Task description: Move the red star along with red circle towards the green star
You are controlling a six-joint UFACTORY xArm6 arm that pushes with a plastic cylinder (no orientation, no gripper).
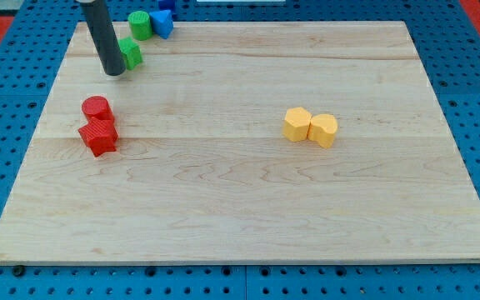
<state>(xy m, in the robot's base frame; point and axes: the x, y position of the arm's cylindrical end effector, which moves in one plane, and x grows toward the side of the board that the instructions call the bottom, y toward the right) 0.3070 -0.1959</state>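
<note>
The red circle point(96, 107) sits near the board's left side, touching the red star point(98, 137) just below it. The green star point(130, 53) lies near the top left, partly hidden behind my rod. My tip point(113, 72) rests on the board right beside the green star, on its left, and above the red circle with a gap between them.
A green round block point(140, 25) and a blue block point(162, 23) touch each other at the board's top edge. Another blue block point(167, 4) lies beyond the edge. Two yellow blocks point(298, 124) point(324, 130) touch right of centre. The wooden board point(240, 208) lies on a blue pegboard.
</note>
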